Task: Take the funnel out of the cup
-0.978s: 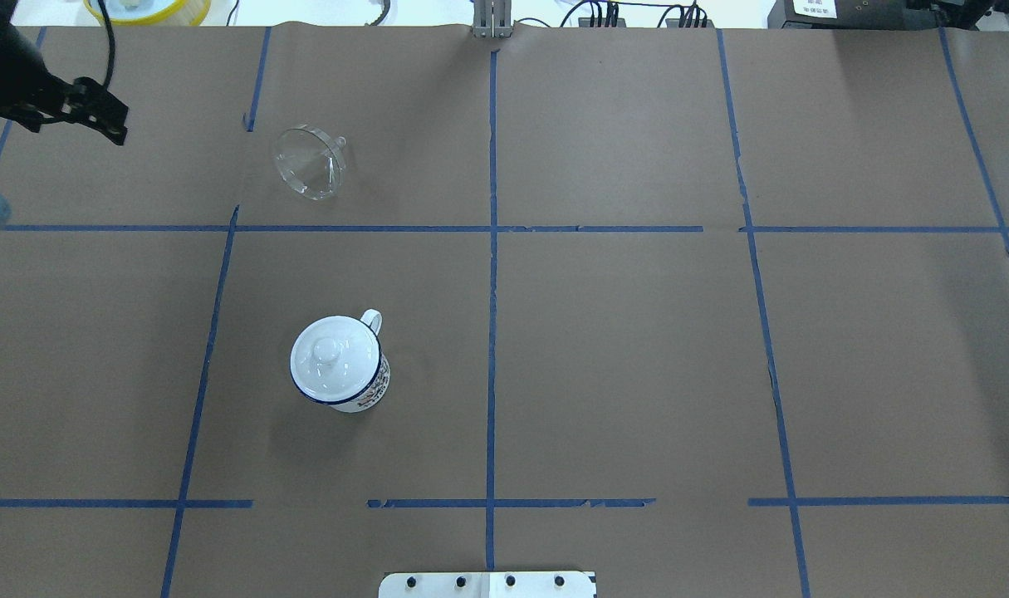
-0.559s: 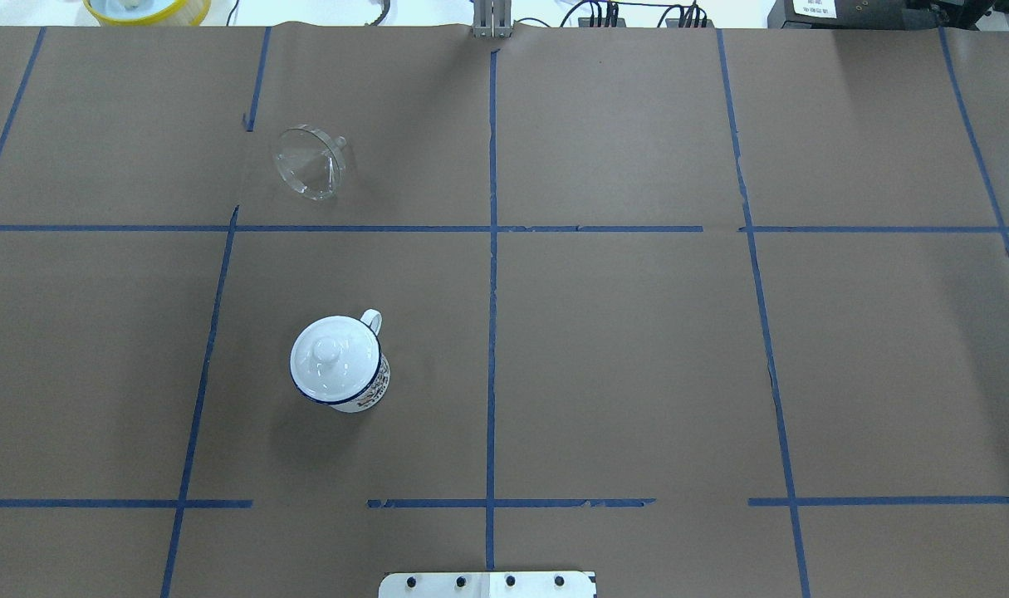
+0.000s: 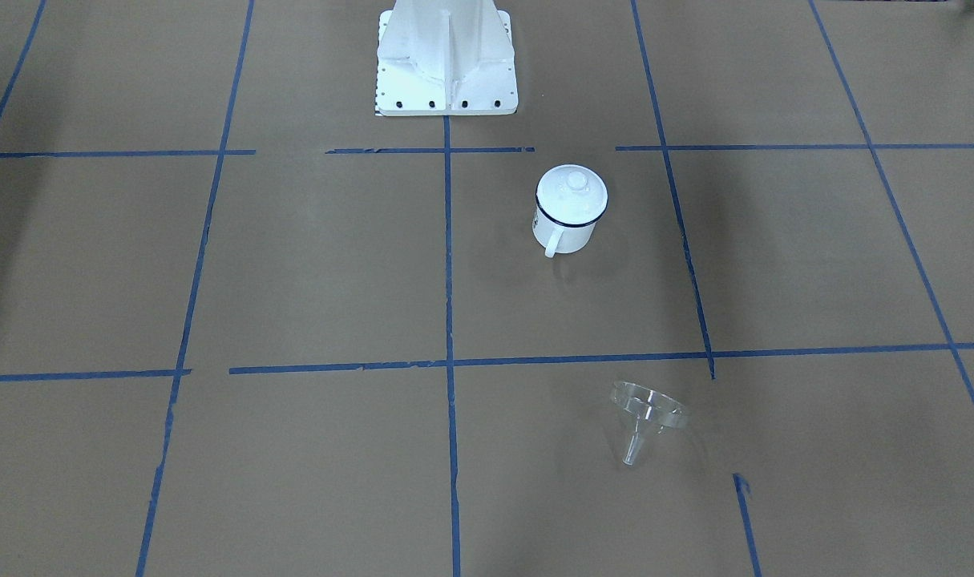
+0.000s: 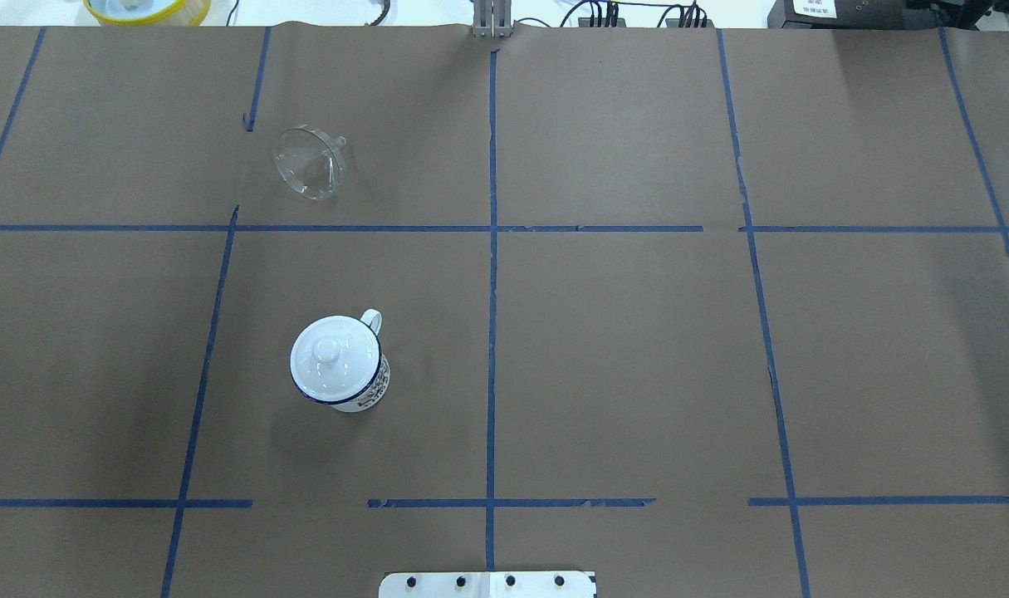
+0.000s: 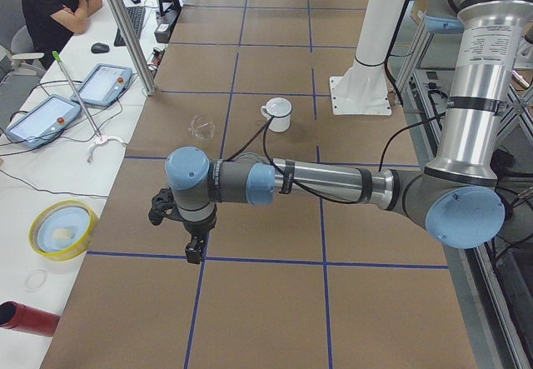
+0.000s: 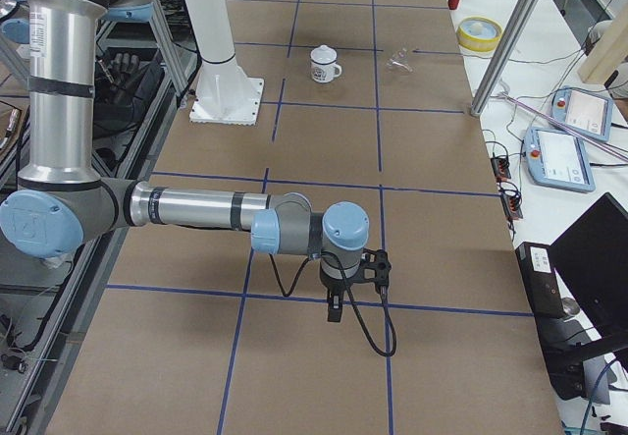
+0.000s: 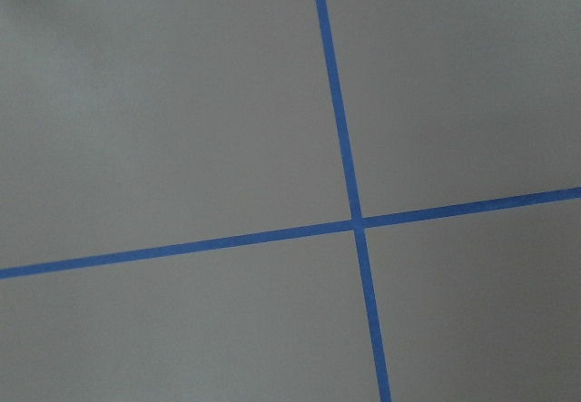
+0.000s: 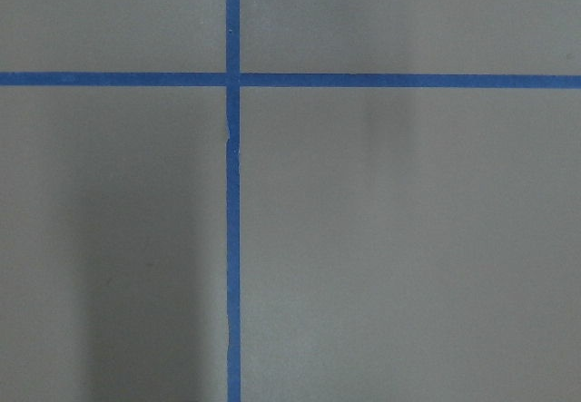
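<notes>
The clear funnel (image 4: 309, 162) lies tipped on the brown paper, apart from the cup, with its spout toward the table's far edge (image 3: 647, 413). The cup (image 4: 373, 389) is a white mug with a dark blue rim; it stands upright and a white knobbed lid (image 4: 328, 355) covers it (image 3: 567, 232). My left gripper (image 5: 193, 248) shows only in the exterior left view, far from both, pointing down near the table's left end. My right gripper (image 6: 334, 309) shows in the exterior right view and just at the top edge of the exterior left view, near the table's right end. I cannot tell whether either is open or shut.
The robot's white base (image 3: 446, 64) stands at the table's near edge. A yellow bowl (image 5: 62, 229), a red cylinder (image 5: 29, 319), tablets (image 5: 104, 83) and a seated person (image 5: 54, 2) are on the side bench. Blue tape lines cross the paper.
My left gripper was at the top left of the overhead view one second ago and has since moved out of that view to the left. The funnel and cup have not moved.
</notes>
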